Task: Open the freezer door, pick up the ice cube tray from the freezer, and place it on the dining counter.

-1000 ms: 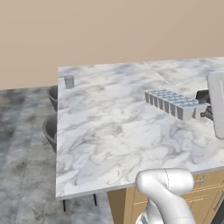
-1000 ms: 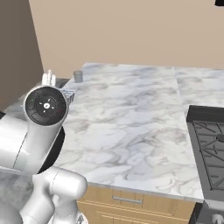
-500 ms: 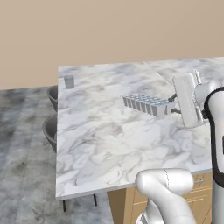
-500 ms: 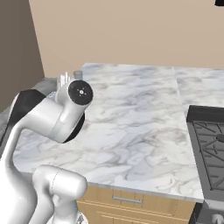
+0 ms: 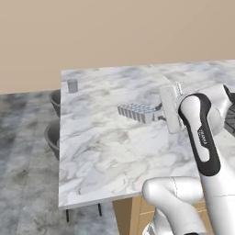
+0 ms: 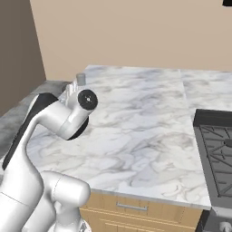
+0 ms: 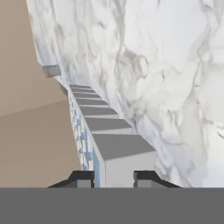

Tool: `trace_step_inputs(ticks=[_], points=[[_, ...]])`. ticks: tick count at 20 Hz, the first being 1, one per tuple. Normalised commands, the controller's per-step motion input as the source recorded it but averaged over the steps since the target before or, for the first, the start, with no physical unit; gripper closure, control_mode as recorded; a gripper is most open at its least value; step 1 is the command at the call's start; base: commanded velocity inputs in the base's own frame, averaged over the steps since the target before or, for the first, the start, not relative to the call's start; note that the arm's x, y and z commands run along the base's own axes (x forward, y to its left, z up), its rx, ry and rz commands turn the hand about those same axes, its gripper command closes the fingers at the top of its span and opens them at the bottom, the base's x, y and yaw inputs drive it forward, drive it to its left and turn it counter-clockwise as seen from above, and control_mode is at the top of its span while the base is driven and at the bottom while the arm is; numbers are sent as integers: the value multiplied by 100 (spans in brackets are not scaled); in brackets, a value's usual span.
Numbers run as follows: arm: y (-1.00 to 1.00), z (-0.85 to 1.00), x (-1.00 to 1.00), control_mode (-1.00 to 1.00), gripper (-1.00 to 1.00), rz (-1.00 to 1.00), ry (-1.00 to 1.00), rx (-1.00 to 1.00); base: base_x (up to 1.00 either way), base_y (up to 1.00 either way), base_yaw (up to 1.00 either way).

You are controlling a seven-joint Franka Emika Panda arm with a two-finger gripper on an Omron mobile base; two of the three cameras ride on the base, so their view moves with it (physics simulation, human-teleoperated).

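The ice cube tray (image 5: 137,112), a grey-rimmed grid of pale blue cells, hangs a little above the dining counter (image 5: 101,151), near its middle. My gripper (image 5: 160,113) is shut on the tray's right end and holds it out to the left. In the hand view the tray (image 7: 103,127) runs away from the fingertips (image 7: 83,177), turned on its side, with the gripper (image 7: 114,177) clamped on its near end and the marble dining counter (image 7: 175,87) beyond it. In the right base view my own arm (image 6: 68,115) covers the hand.
A small grey cup (image 5: 72,85) stands at the counter's far left corner, also seen as the cup (image 6: 81,78) and the cup (image 7: 51,70). Two dark chairs (image 5: 53,133) sit along the counter's left edge. A black stove top (image 6: 217,149) lies to the right.
The arm has swung left across the counter, carrying the tray with it from the right edge toward the middle. The grip stays shut.
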Motion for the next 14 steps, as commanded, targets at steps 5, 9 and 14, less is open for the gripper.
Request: trace_step_inputs(ticks=[5, 9, 14], points=[[60, -67, 69, -100, 100, 8, 12, 0, 0, 0, 0], [60, -73, 73, -100, 100, 9, 10, 0, 0, 0, 0], [43, -64, 71, -100, 100, 6, 3, 0, 0, 0, 0]])
